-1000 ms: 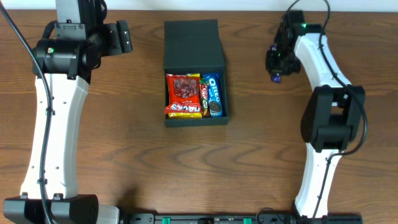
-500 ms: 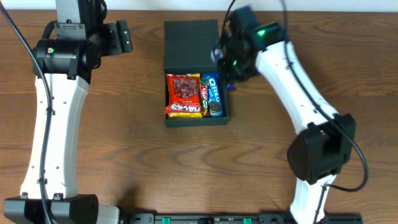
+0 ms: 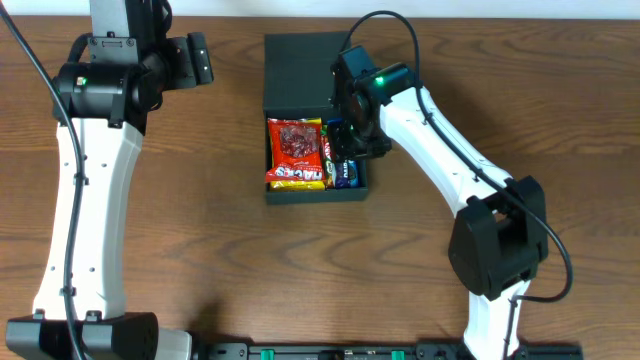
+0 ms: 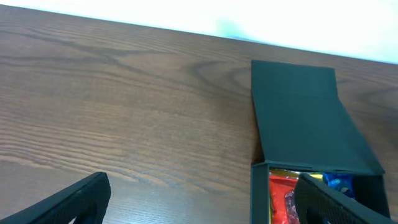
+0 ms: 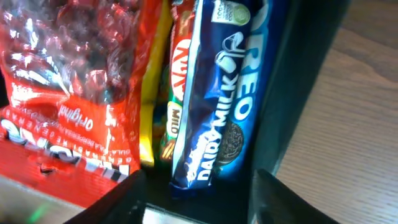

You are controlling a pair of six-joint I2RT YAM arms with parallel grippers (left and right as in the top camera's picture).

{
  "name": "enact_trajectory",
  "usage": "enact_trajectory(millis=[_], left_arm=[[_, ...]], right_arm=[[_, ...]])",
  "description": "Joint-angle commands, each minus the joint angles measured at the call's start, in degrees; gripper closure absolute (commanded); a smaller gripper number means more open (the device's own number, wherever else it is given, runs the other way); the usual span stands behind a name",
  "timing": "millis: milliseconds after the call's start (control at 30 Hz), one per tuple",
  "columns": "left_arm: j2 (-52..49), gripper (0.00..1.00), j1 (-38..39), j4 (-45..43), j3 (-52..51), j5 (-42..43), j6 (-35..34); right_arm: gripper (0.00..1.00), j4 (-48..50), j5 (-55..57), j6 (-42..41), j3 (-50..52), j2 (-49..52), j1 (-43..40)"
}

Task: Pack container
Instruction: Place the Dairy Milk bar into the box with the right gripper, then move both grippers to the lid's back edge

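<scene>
Both the left gripper and the right gripper show fingers spread, empty. Seemingly light, stiff cardboard, the container is best pinched at its flap lid, along the free edge.

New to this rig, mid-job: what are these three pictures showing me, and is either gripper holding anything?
A left arm and a right arm work at a wooden table. One picture looks straight down; the other two come from a camera on each wrist. The container lies mid-table, lid open, a red snack packet, a Dairy Milk bar and an Oreo packet inside. The left gripper is open and empty, off to the side. The right gripper is at the container, fingers either side of the bar's end; whether they grip it is unclear.
</scene>
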State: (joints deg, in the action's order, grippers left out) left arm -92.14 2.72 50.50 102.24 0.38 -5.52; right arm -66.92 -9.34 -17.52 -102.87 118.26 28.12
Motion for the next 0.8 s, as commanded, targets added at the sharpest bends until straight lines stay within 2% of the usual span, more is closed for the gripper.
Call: enact_trajectory(millis=[0,100,133,167,267,300,367,400,467,600,700,767], left_arm=[[0.48,0.05,-0.17,-0.09,-0.17,2.93,0.85],[0.33,0.05,-0.17,0.13,-0.17,3.1,0.87],[0.02,0.02,-0.17,0.15,-0.2,3.1,0.87],[-0.44,0.11,-0.17,0.13,-0.2,3.13,0.87],[-3.23,0.56,-0.17,0.04,-0.2,3.82,0.83],[-4.66,0.66,-0.17,-0.02,-0.2,4.31,0.81],[-8.46,0.79,-0.07,-0.17,-0.2,6.82,0.81],[-11.02,0.92,-0.07,-0.2,-0.2,9.6,0.81],[-15.21,0.94,-0.07,-0.59,-0.2,12.68,0.81],[-21.2,0.94,-0.07,-3.74,-0.2,16.28,-0.07],[-25.7,0.94,-0.07,-9.33,-0.2,20.9,-6.78],[-28.06,0.95,-0.07,-12.07,-0.17,22.47,-11.21]], right_arm=[[0.38,0.74,1.01,-2.21,-0.31,-0.52,0.09],[0.38,3.02,1.03,-2.19,-1.95,-0.61,-0.83],[0.38,4.17,1.05,-2.19,-2.99,-0.74,-1.55],[0.4,5.25,1.29,-2.16,-3.91,-0.9,-2.38],[0.55,9.31,2.08,-1.46,-5.79,-1.05,-5.66],[0.58,10.78,2.03,-1.53,-5.86,-1.05,-7.1],[0.64,12.09,2.01,-1.55,-5.86,-1.05,-9.62],[0.75,12.2,2.1,-1.51,-5.86,-1.05,-11.04],[0.98,12.9,3.58,-1.53,-5.81,-0.96,-13.18],[0.99,17.7,5.03,-1.55,-4.66,-0.92,-15.78],[0.99,22.53,3.72,-0.22,-2.56,0.0,-17.18],[0.99,24.17,-1.97,-0.22,-2.56,1.99,-17.99]])
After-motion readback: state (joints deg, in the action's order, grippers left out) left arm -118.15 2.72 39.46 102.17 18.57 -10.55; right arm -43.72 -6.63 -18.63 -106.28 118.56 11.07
